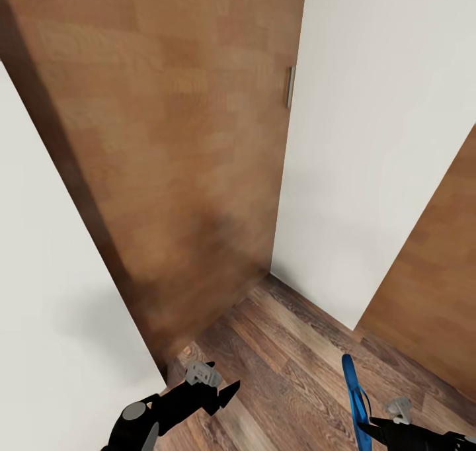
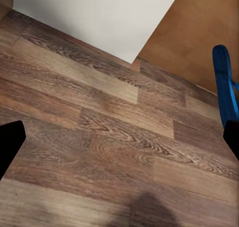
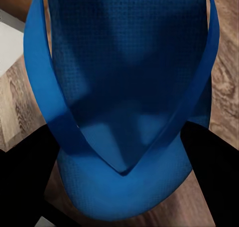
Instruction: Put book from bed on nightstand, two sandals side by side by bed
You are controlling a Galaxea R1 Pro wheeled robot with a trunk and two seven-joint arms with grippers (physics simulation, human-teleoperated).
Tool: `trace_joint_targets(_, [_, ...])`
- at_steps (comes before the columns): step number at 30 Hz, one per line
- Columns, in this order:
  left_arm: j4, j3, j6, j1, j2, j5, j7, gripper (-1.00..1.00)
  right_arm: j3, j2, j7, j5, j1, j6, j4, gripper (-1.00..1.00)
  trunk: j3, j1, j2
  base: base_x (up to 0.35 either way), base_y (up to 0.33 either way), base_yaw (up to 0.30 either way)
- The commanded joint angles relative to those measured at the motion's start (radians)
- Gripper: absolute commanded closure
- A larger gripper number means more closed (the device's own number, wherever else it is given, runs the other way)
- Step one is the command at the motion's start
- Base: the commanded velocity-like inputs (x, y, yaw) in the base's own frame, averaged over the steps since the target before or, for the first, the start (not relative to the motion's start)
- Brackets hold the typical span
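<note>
R gripper (image 1: 370, 428) at 5 o'clock in head view, clamped on one blue sandal (image 1: 355, 398), held on edge above wood floor (image 1: 291, 358); L gripper (image 1: 228, 391) at 7 o'clock, fingers apart, empty. Judging progress: one sandal in transit, robot facing wooden door (image 1: 165, 140) and white wall (image 1: 370, 160). Second sandal, book and side-by-side placing look left to do. No readable writing anywhere.

I'm in a home interior, prob. hallway corner: brown wood-plank floor (image 1: 291, 345), plain white walls (image 1: 370, 160), light-brown wooden door w/ slim metal handle (image 1: 289, 87).
</note>
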Motion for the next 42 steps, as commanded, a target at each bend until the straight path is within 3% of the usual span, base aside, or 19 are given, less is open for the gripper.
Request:
trace_joint_targets(1, [-0.001,0.001,0.009,0.0,-0.001,0.006,-0.002,-1.0,0.009,0.0,0.0,-0.007,-0.001,-0.005,0.001,1.0,0.002,-0.004,0.007,0.0,0.0,0.0])
trace_joint_targets(42, [0.03,-0.018,0.01,0.0,-0.021,0.006,-0.001,-1.0,0.009,0.005,-0.003,-0.008,-0.001,-0.007,0.016,1.0,0.131,-0.161,0.294,0.0,0.0,0.0])
